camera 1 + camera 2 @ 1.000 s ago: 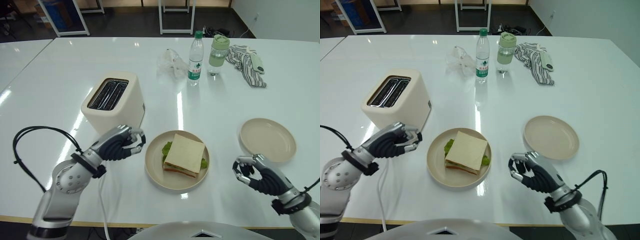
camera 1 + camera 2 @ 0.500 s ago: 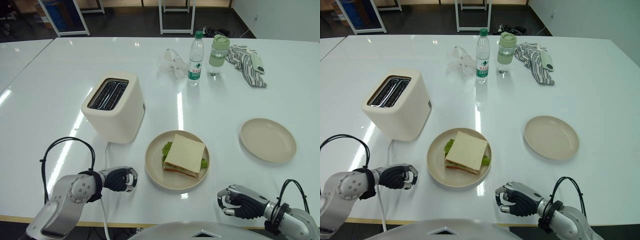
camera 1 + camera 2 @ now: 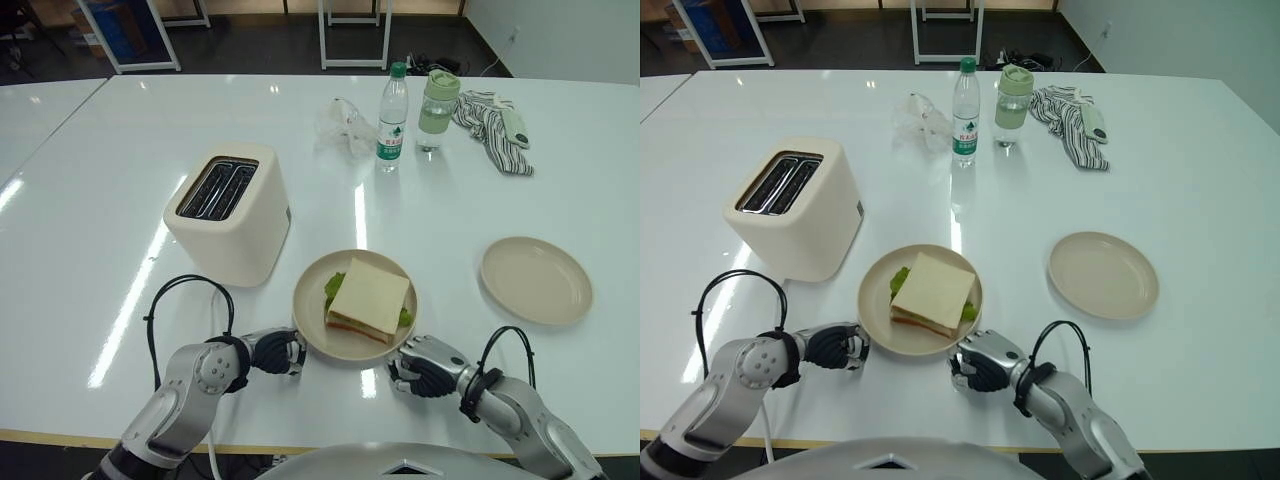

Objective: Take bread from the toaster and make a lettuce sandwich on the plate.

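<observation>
My left hand (image 3: 272, 352) is clenched and empty, just beside the near left rim of the plate (image 3: 308, 318). My right hand (image 3: 424, 366) is clenched and empty at the near right rim. The sandwich (image 3: 368, 298), with lettuce (image 3: 333, 288) showing, lies on the plate near the toaster (image 3: 228, 210).

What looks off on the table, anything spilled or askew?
Nothing spilled or damaged. On the plate, lettuce sticks out both sides of the sandwich. A striped cloth lies crumpled at the far right.
</observation>
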